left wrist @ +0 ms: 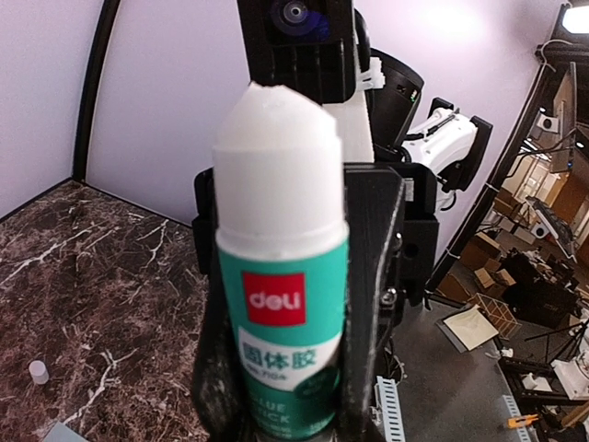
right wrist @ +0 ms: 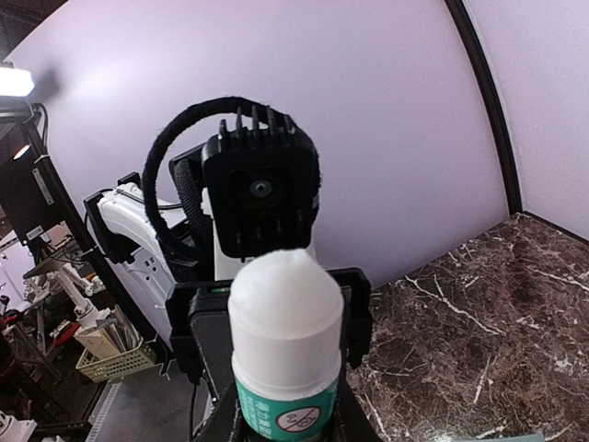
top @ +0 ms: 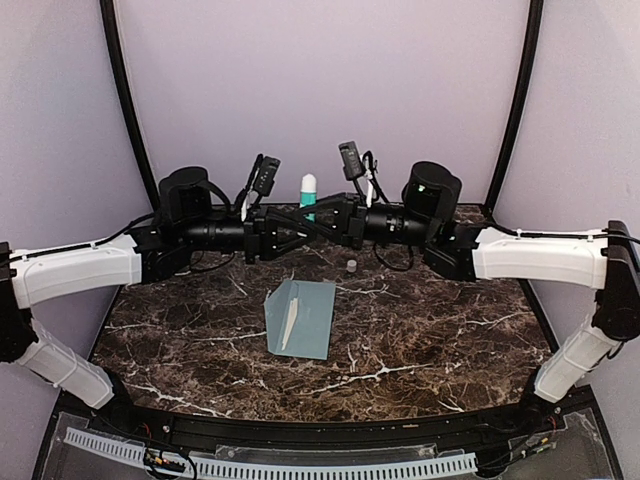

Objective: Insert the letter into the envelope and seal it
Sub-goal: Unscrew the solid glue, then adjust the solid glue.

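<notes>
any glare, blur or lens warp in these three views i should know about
Top external: even, soft light, no hard shadows, slightly soft detail on the envelope. Left wrist: a lamp flares in the top right corner; the glue stick fills the frame, its white top washed out. Right wrist: a second light glares at the left edge; the black frame post bows from wide-angle distortion.

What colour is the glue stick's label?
The glue stick label is teal green with a red logo square; clearest in left wrist view.
</notes>
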`<state>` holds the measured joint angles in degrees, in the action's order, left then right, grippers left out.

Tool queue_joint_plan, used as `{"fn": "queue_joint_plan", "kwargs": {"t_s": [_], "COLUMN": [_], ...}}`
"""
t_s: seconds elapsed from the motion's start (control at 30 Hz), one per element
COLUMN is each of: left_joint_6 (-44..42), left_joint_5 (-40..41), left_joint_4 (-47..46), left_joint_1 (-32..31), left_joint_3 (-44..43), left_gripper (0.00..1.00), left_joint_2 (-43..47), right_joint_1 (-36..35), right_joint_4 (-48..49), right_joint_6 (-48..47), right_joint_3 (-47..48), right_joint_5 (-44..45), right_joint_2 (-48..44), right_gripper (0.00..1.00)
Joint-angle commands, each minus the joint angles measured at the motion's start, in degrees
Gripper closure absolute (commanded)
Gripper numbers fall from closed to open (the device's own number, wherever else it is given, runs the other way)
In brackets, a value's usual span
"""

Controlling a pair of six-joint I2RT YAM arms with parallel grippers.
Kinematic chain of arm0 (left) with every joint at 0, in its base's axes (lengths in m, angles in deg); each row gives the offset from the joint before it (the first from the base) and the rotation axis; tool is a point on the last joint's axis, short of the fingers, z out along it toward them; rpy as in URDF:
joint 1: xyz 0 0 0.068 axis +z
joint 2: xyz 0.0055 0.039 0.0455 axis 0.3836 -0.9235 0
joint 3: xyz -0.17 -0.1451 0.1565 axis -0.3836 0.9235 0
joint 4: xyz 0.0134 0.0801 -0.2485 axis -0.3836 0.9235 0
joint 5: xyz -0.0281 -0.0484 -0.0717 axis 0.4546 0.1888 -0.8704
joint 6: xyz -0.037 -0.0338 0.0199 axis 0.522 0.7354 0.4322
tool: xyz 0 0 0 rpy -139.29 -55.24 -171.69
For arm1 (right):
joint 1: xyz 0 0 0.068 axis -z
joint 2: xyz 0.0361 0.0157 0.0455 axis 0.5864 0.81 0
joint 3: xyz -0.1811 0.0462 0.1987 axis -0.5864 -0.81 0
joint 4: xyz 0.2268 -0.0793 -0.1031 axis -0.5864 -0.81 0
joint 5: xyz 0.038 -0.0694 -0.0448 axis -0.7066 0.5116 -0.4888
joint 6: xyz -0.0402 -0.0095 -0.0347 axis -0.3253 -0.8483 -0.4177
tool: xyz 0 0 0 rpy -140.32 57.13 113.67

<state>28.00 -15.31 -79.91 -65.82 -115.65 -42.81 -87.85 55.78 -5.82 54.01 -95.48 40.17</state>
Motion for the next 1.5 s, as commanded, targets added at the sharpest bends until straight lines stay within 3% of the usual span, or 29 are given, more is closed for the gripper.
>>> {"fn": "queue_joint_plan", "kwargs": {"t_s": [0.0, 0.1, 0.3, 0.33, 0.43, 0.5, 0.63, 0.9, 1.1, 1.47], "left_joint_6": [-5.11, -8.09, -9.61, -9.06, -8.33, -7.98, -7.04, 1.91, 6.68, 7.88], "left_joint_5": [13.87, 22.89, 27.25, 27.41, 28.49, 28.07, 25.5, 25.87, 23.6, 18.96], "left_joint_4": [5.67, 10.49, 14.44, 14.56, 15.66, 16.47, 16.44, 12.48, 8.9, 8.75], "left_joint_1": [-0.23, -0.95, -2.83, -2.86, -2.88, -2.88, -2.88, -1.88, -1.72, -1.84], "left_joint_3": [-1.06, -1.83, -3.37, -3.37, -3.97, -4.18, -2.84, -4.44, -11.15, -12.35], "left_gripper": [1.0, 1.0, 1.0, 0.95, 0.53, 0.4, 0.29, 0.18, 0.17, 0.17], "left_joint_2": [1.56, 1.46, 0.36, 0.43, 1.22, 2.31, 5.44, 7.79, 2.82, -2.48], "right_joint_1": [-0.53, -1.0, -2.54, -2.55, -2.23, -1.05, 1.66, 2.46, 2.1, 0.71], "right_joint_4": [-0.8, -4.54, -9.37, -9.67, -12.39, -13.88, -13.78, -14.61, -12.41, -13.58], "right_joint_6": [-0.1, -0.89, -2.74, -2.82, -4.62, -5.33, -6.13, -9.04, -8.76, -10.18], "right_joint_3": [3.16, 4.79, 7.38, 7.31, 7.34, 6.56, 4.37, 2.28, -0.22, 1.24], "right_joint_5": [4.17, 8.6, 15.72, 16.52, 19.96, 21.48, 20.75, 16.96, 12.29, 11.06], "right_joint_2": [1.1, 2.05, 3.64, 3.62, 2.54, 1.1, -1.49, -3.76, -5.17, -4.7], "right_gripper": [1.0, 1.0, 1.0, 1.0, 1.0, 1.0, 1.0, 1.0, 1.0, 1.0]}}
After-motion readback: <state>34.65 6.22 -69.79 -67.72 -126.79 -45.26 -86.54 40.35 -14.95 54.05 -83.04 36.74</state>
